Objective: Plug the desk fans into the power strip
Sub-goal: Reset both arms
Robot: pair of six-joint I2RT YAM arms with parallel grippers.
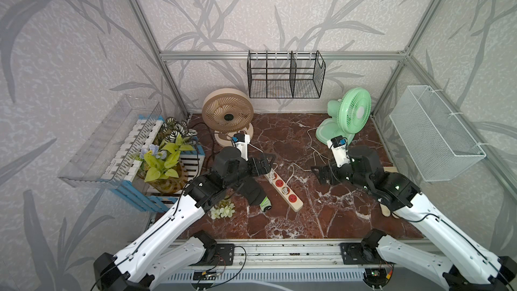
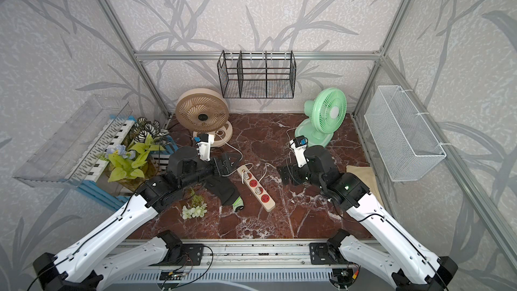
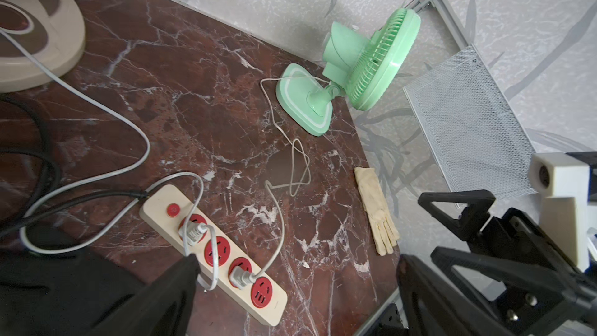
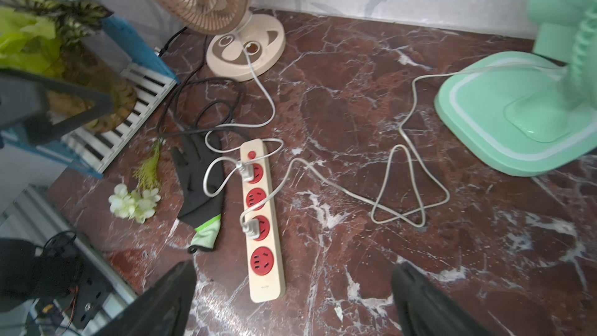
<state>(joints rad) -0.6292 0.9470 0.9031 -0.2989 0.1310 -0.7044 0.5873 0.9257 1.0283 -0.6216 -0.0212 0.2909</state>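
Cream-beige plastic with four red sockets in a row, the power strip [image 1: 285, 190] lies flat near the middle of the red marble surface [image 1: 279, 132]. In both top views its button end points toward 11 o'clock and its other end toward 5 o'clock. A white plug [image 4: 247, 172] sits in the socket next to the button, and a second white plug [image 4: 252, 226] sits in the third socket. The second and fourth sockets show their red faces.

From the second white plug a pale cord [image 4: 374, 218] runs in loose loops across the surface to the base of the green desk fan [image 1: 347, 118]. That fan stands at 1 o'clock from the strip, near the back corner. The beige desk fan [image 1: 228, 114] stands at 11 o'clock, by the back wall. A black glove [image 4: 200, 182] with a green cuff lies just beside the strip on its 9 o'clock side. A cream glove [image 3: 376, 208] lies well apart at 3 o'clock, by the surface's edge.

The left gripper [image 3: 297, 256] hangs above the button end of the strip, its fingers spread wide with nothing between them. The right gripper [image 4: 292, 265] hangs at 3 o'clock from the strip, apart from it, its fingers likewise wide and holding nothing.
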